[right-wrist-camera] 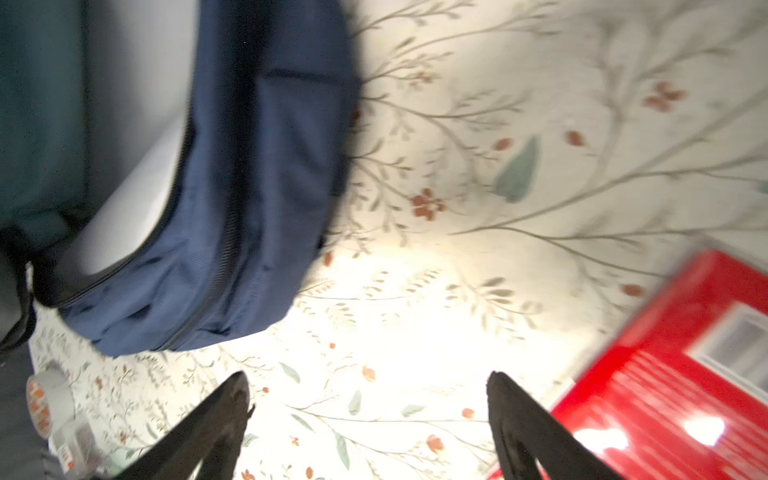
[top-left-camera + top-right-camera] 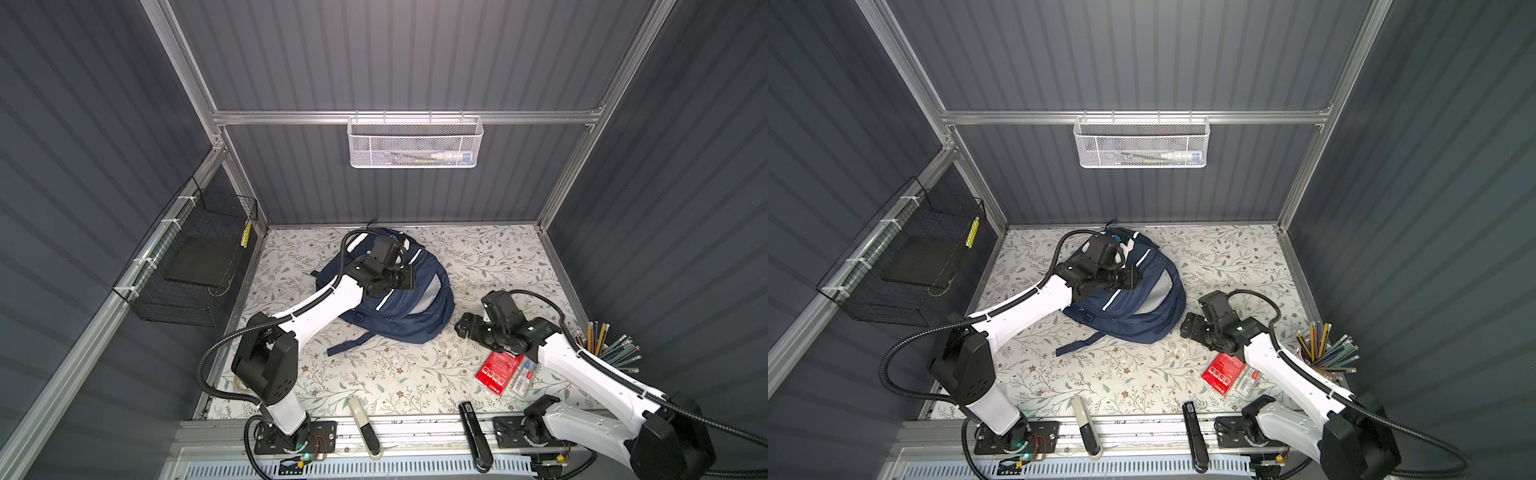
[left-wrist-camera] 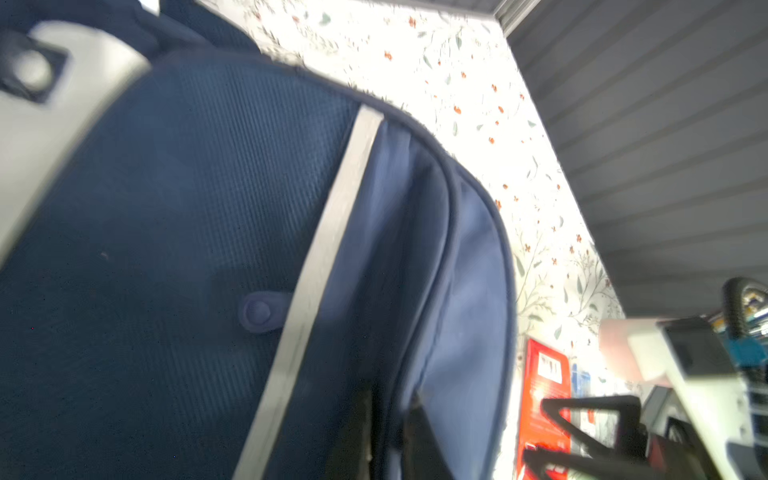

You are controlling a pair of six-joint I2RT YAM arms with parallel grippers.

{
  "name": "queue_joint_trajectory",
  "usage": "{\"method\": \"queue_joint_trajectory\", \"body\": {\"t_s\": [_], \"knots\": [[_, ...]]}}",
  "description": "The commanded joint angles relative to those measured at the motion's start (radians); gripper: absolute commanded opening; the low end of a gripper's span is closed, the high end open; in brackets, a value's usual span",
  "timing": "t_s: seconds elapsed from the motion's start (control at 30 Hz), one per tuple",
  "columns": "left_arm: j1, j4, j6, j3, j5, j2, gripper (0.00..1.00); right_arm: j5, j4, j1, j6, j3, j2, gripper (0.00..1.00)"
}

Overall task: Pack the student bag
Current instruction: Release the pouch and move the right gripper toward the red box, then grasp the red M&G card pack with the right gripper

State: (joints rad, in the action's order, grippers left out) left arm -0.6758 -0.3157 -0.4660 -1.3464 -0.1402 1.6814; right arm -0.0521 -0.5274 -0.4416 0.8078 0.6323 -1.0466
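Student bag (image 2: 411,320) lies flat on the floral tabletop (image 2: 490,257), directly beneath the left gripper (image 2: 409,277). Left gripper is close over the navy fabric. Wrist view is blurred, so cannot tell if it is pinching anything. Right gripper (image 1: 368,378) is just beside the bag's edge, apart from it, jaws spread wide, empty. Red packet (image 2: 496,372) lies near it, on the side away from the bag.
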Motion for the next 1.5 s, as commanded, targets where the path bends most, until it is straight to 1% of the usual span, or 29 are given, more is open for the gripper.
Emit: {"method": "queue_joint_trajectory", "body": {"t_s": [0.0, 0.07, 0.1, 0.2, 0.37, 0.5, 0.63, 0.73, 0.77, 0.83, 0.9, 0.93, 1.03, 1.17, 1.2, 1.27, 1.3, 1.37, 1.43, 1.47], "knots": [[-0.003, -0.029, 0.004, 0.032, 0.022, -0.039, 0.36, -0.012, -0.154, 0.088, 0.015, -0.057, 0.037, 0.90], [-0.023, -0.046, 0.014, 0.031, 0.056, -0.048, 0.51, -0.005, -0.189, 0.116, 0.005, -0.072, 0.066, 0.90], [-0.037, -0.059, 0.020, 0.025, 0.079, -0.051, 0.55, 0.008, -0.211, 0.126, 0.002, -0.074, 0.077, 0.90], [-0.073, -0.066, 0.023, 0.008, 0.100, -0.054, 0.63, 0.016, -0.237, 0.147, -0.004, -0.087, 0.082, 0.94], [-0.164, -0.066, 0.020, -0.047, 0.115, -0.036, 0.69, -0.008, -0.200, 0.198, -0.025, -0.120, 0.027, 0.94], [-0.195, -0.032, -0.020, -0.045, 0.068, -0.024, 0.70, -0.010, -0.200, 0.221, -0.034, -0.130, -0.019, 0.94], [-0.237, -0.052, -0.020, -0.059, 0.122, -0.011, 0.72, 0.032, -0.227, 0.221, -0.013, -0.116, -0.041, 0.93], [-0.254, -0.062, -0.020, -0.076, 0.127, 0.004, 0.72, 0.045, -0.240, 0.218, 0.005, -0.102, -0.060, 0.94], [-0.258, -0.063, -0.020, -0.097, 0.123, 0.010, 0.73, 0.041, -0.228, 0.218, 0.004, -0.104, -0.067, 0.93], [-0.259, -0.063, -0.027, -0.096, 0.109, 0.016, 0.73, 0.000, -0.186, 0.218, -0.003, -0.113, -0.126, 0.93], [-0.259, -0.050, -0.033, -0.087, 0.104, 0.014, 0.73, -0.071, -0.083, 0.217, 0.004, -0.141, -0.161, 0.92], [-0.259, -0.043, -0.036, -0.083, 0.101, 0.011, 0.73, -0.069, -0.057, 0.206, 0.006, -0.138, -0.167, 0.92], [-0.259, -0.036, -0.040, -0.077, 0.093, 0.006, 0.74, -0.042, 0.018, 0.163, -0.032, -0.085, -0.190, 0.91], [-0.259, -0.037, -0.043, -0.077, 0.086, 0.003, 0.73, -0.122, 0.109, 0.155, -0.083, 0.015, -0.305, 0.89], [-0.259, -0.035, -0.045, -0.077, 0.088, 0.000, 0.73, -0.127, 0.123, 0.149, -0.103, 0.039, -0.336, 0.89], [-0.259, -0.028, -0.047, -0.077, 0.092, -0.001, 0.73, -0.096, 0.097, 0.146, -0.121, 0.091, -0.376, 0.89], [-0.258, -0.026, -0.051, -0.077, 0.091, 0.002, 0.73, -0.077, 0.075, 0.145, -0.123, 0.107, -0.377, 0.89], [-0.259, -0.022, -0.056, -0.077, 0.070, 0.014, 0.70, -0.050, 0.051, 0.147, -0.120, 0.104, -0.337, 0.89], [-0.261, 0.016, -0.072, -0.036, 0.024, 0.022, 0.62, -0.024, 0.028, 0.162, -0.124, 0.086, -0.271, 0.90], [-0.265, 0.054, -0.080, -0.025, -0.002, 0.026, 0.60, -0.020, 0.020, 0.179, -0.136, 0.074, -0.241, 0.90]]}}
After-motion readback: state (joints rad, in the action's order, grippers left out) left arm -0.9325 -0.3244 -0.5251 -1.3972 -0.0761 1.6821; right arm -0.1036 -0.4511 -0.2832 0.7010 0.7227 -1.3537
